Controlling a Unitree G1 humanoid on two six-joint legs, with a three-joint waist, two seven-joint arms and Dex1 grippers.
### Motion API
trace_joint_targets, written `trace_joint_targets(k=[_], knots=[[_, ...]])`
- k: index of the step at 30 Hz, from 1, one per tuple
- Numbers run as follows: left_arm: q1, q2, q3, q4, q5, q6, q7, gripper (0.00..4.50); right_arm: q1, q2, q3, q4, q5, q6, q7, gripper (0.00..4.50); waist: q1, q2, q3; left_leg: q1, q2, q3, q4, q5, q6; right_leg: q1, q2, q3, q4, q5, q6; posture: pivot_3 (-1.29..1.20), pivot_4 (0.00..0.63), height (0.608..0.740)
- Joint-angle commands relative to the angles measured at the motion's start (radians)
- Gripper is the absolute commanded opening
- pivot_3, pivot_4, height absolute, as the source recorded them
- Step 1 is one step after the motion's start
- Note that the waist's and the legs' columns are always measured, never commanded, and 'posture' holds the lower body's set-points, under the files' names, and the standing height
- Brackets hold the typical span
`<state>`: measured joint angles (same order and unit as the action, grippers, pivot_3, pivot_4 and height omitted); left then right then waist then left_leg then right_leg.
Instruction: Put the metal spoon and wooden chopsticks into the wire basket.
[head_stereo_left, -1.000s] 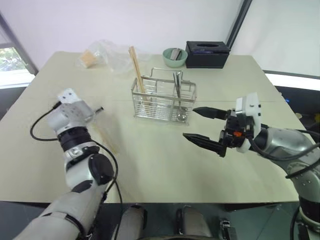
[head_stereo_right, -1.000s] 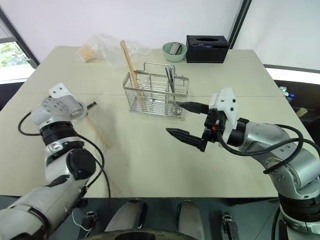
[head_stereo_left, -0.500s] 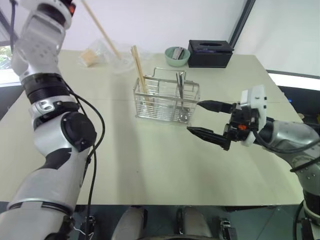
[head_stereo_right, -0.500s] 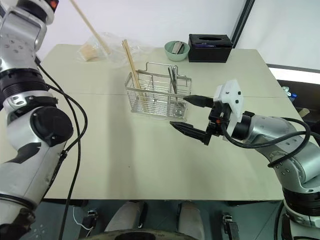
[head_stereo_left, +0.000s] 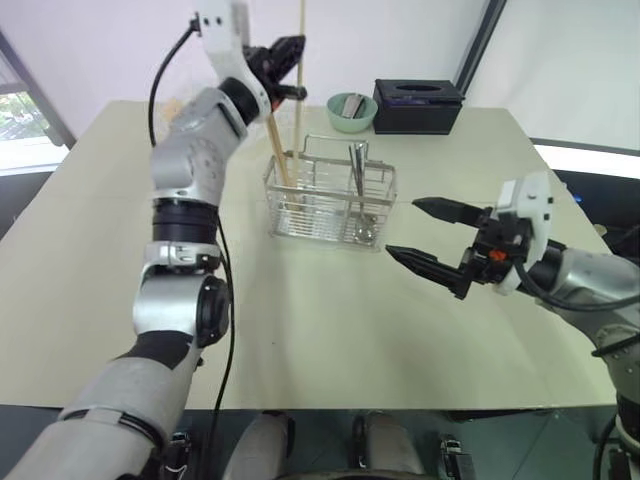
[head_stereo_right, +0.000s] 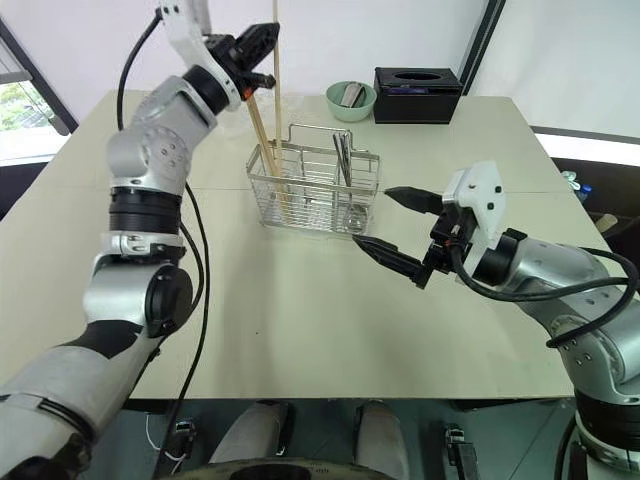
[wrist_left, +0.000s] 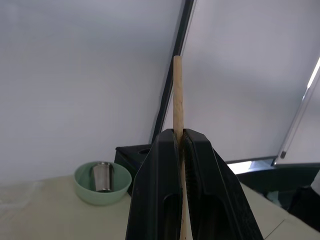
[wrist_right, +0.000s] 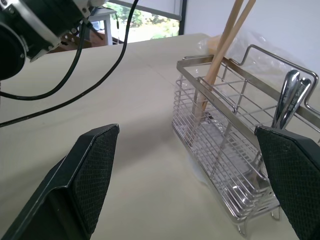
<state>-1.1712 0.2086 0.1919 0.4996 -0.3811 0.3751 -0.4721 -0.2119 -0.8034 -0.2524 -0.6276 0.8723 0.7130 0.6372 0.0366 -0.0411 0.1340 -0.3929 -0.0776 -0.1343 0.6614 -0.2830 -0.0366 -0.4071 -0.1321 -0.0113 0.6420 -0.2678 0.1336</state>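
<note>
The wire basket (head_stereo_left: 330, 200) stands mid-table. Two wooden chopsticks (head_stereo_left: 274, 135) lean in its left compartment, and a metal spoon (head_stereo_left: 357, 165) stands in its right one, also seen as the spoon (wrist_right: 289, 95). My left gripper (head_stereo_left: 287, 62) is raised above the basket's left end and shut on another chopstick (head_stereo_left: 300, 110). That stick hangs upright with its lower end at the basket's rim. In the left wrist view the fingers (wrist_left: 155, 190) clamp the chopstick (wrist_left: 177, 90). My right gripper (head_stereo_left: 402, 228) stands open and empty just right of the basket.
A green bowl (head_stereo_left: 350, 112) holding a metal cup and a black tissue box (head_stereo_left: 415, 105) sit at the table's far edge. A clear plastic bag (wrist_right: 267, 42) lies behind the basket. Bare tabletop (head_stereo_left: 300, 320) stretches in front.
My left arm has swung up from the table and to the right with the chopstick, turning it upright over the basket. The right gripper has stayed open in about the same place.
</note>
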Motion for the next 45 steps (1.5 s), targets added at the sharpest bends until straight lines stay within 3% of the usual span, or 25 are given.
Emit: trace_joint_targets(k=[1,3,4,7,12,13,19,23,31,35,45], knots=[[0.023,-0.007,-0.035,-0.054,0.033,-0.077,-0.010,0.07,0.004,-0.009,-0.047,-0.038,0.018,-0.011,-0.003,4.50,0.002,0.001,0.000,0.000,0.000,0.000,0.000,0.000,0.000,0.000,0.000,0.000,-0.001,0.000,0.000,0.00,0.150,0.649],[0.044,-0.014,-0.041,-0.053,0.042,-0.093,-0.002,0.07,0.012,-0.018,-0.058,-0.035,0.017,-0.011,-0.002,4.50,0.003,0.001,0.000,0.000,0.000,0.000,0.000,0.000,0.000,0.002,0.000,0.000,-0.001,0.000,0.000,0.00,0.150,0.649],[0.053,-0.018,-0.039,-0.054,0.042,-0.096,0.002,0.37,0.013,-0.021,-0.064,-0.032,0.018,-0.010,-0.001,4.50,0.004,0.001,0.000,0.000,0.000,0.000,0.000,0.000,0.000,0.002,0.000,0.000,-0.002,0.000,0.000,0.00,0.150,0.649],[0.076,-0.032,-0.029,-0.066,0.028,-0.093,0.013,1.55,0.012,-0.025,-0.074,-0.024,0.018,-0.008,0.001,4.50,0.004,0.001,0.000,0.000,0.000,0.000,0.001,0.000,0.000,0.003,0.000,0.000,-0.003,0.000,0.000,0.00,0.150,0.649],[0.107,-0.057,-0.003,-0.112,-0.007,-0.067,0.051,4.23,0.008,-0.030,-0.075,-0.015,0.012,-0.009,0.009,4.50,0.003,0.001,0.000,0.000,0.000,0.000,0.001,0.000,0.001,0.003,0.000,0.000,-0.004,0.000,0.000,0.00,0.150,0.649],[0.114,-0.058,0.000,-0.125,-0.012,-0.061,0.057,4.45,0.006,-0.031,-0.073,-0.011,0.010,-0.011,0.013,4.50,0.003,0.001,0.000,0.000,0.000,0.000,0.001,0.000,0.001,0.003,0.000,0.000,-0.004,0.000,0.000,0.00,0.150,0.649],[0.150,-0.033,0.006,-0.216,-0.041,-0.006,0.070,4.45,-0.017,-0.037,-0.055,0.024,-0.018,-0.025,0.032,4.50,0.002,0.001,0.001,0.000,0.000,0.000,0.001,0.000,0.001,0.003,0.000,0.000,-0.004,0.000,0.000,0.00,0.150,0.649],[0.175,0.101,-0.009,-0.259,-0.011,0.023,-0.001,4.45,-0.036,-0.051,-0.048,0.085,-0.075,-0.053,0.069,4.50,-0.004,0.004,0.002,0.001,0.001,0.000,0.001,0.000,0.001,0.003,0.002,0.000,-0.004,0.000,0.000,0.00,0.150,0.649],[0.372,0.627,-0.029,-0.406,-0.032,0.106,-0.469,4.45,-0.102,-0.101,-0.032,0.288,-0.193,-0.143,0.181,4.50,-0.026,0.008,0.004,0.001,0.003,-0.001,0.000,0.000,0.001,0.003,0.004,0.000,-0.003,0.000,-0.001,0.00,0.150,0.649],[0.495,0.785,0.046,-0.478,-0.091,0.156,-0.586,4.45,-0.138,-0.088,-0.008,0.334,-0.223,-0.172,0.212,4.50,-0.027,0.010,0.005,0.001,0.003,0.000,-0.001,0.000,0.001,0.002,0.003,0.000,-0.005,0.000,-0.002,0.00,0.150,0.649],[0.741,0.838,0.181,-0.770,-0.184,0.290,-0.533,4.45,-0.177,-0.001,0.058,0.318,-0.236,-0.175,0.215,4.50,-0.024,0.012,0.006,0.001,0.003,-0.001,0.000,0.000,0.001,0.002,0.000,0.000,-0.009,-0.001,-0.005,0.00,0.150,0.649]])
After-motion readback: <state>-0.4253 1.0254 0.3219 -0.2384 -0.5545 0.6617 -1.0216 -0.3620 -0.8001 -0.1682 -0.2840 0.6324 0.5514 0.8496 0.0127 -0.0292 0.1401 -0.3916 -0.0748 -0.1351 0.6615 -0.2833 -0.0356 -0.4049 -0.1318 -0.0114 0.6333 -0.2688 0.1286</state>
